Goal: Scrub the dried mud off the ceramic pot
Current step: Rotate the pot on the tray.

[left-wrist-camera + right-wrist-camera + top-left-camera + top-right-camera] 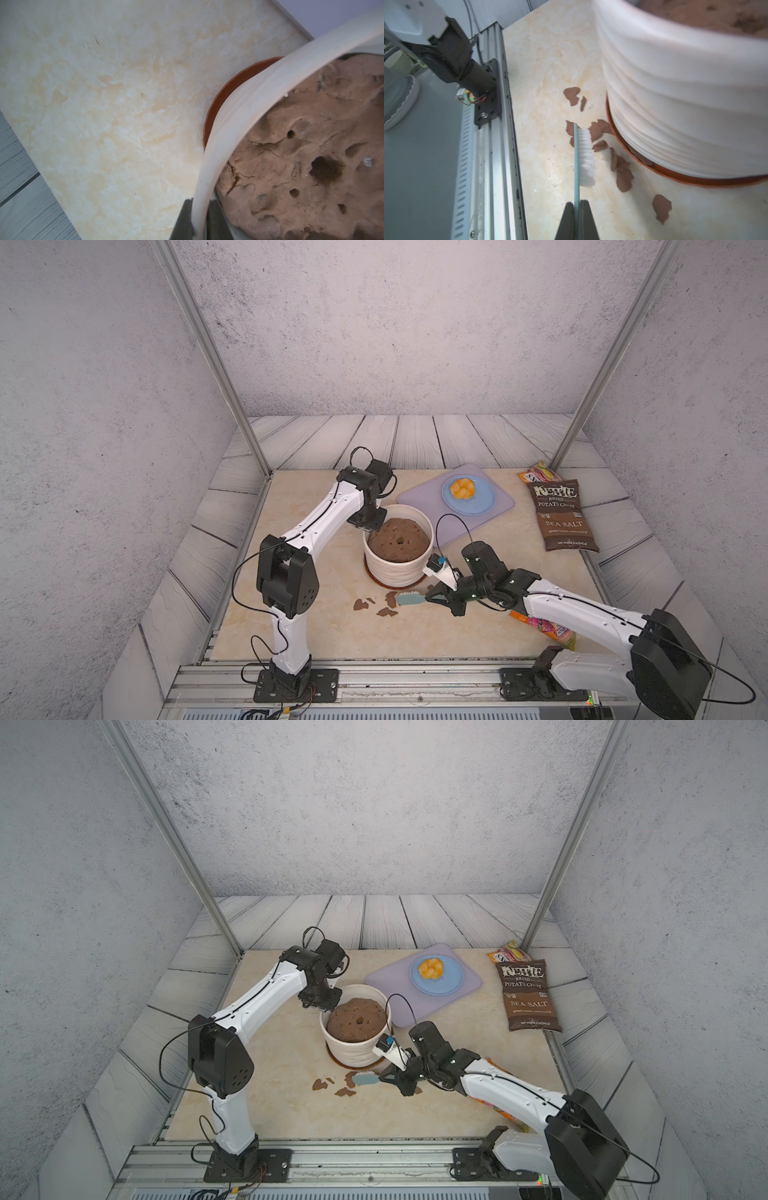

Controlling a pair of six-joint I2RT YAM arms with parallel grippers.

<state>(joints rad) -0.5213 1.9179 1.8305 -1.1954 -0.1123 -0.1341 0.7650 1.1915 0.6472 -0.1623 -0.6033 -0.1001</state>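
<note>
**Item 1.** My left fingers (188, 218): clamped on the rim of the ceramic pot (398, 572), one outside the wall and one inside, at the pot's 9 o'clock.

**Item 2.** My right fingers (570, 218): pressed together on the thin pale-blue handle of a brush (586, 158). Its white bristles face the pot's ribbed wall and stand apart from it. I cannot tell whether they touch the worktop (332, 630).

**Item 3.** Ceramic pot: cream-white, upright at mid-worktop. It sits in a reddish-brown saucer (211, 116) and is filled with a domed brown soil mound (301, 145).

**Item 4.** Dried mud (572, 96): flat brown flakes loose on the worktop at the pot's 6 to 7 o'clock. Some lie under and beside the brush head, and some are against the saucer's edge.

**Item 5.** Lavender mat (422, 499): at the pot's 1 o'clock. It carries a blue plate (487, 501) with a yellow-orange food piece (462, 488) on it.

**Item 6.** Brown chip bag (561, 514): at 3 o'clock, by the worktop's edge. A small snack packet (540, 475) lies just behind it.

**Item 7.** Bright wrapper (555, 632): at 4 o'clock, partly under my right arm.
</note>
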